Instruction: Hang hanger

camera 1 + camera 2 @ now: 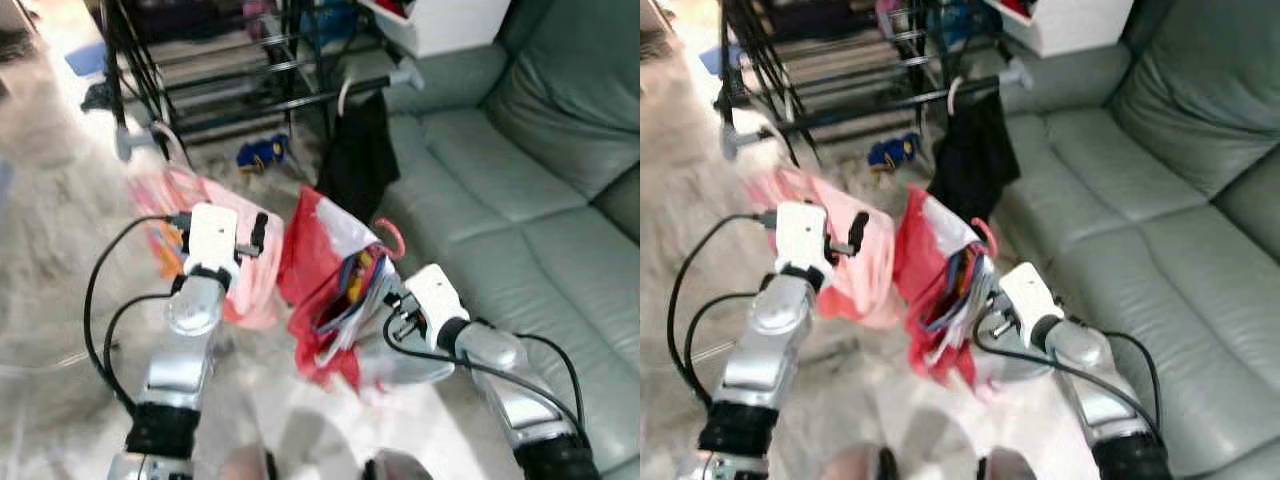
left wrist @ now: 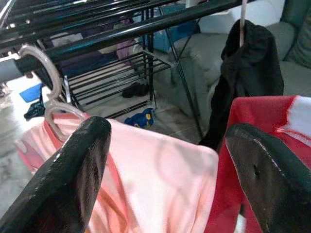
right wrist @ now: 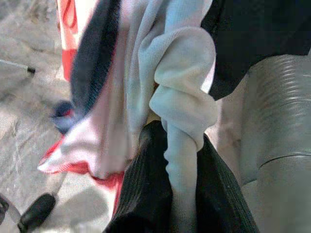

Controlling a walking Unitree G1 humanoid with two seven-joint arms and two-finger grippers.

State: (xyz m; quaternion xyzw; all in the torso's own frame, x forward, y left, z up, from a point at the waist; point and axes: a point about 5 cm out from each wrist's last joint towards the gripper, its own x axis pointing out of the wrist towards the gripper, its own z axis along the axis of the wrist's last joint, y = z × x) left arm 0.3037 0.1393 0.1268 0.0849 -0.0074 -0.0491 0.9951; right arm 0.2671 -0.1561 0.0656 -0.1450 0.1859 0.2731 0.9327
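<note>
Red shirt (image 1: 325,270) on its hanger hangs from my right gripper (image 1: 392,298), fingers clamped on the cloth, pink hook (image 1: 392,238) up, near the rack (image 1: 260,70). Two hangers sit on the rack: pink shirt (image 2: 146,179), black garment (image 1: 357,160). Left gripper (image 2: 170,165) fingers are apart.

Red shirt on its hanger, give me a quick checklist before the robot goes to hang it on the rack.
1. Right gripper shut on red shirt: ok, cloth bunched between its fingers.
2. Pink hanger hook free above the shirt: ok.
3. Hook at the height of the rack bar: not ok, well below it.
4. Left gripper open, clear of pink shirt: ok.
5. Free bar space between pink shirt and black garment: ok.
</note>
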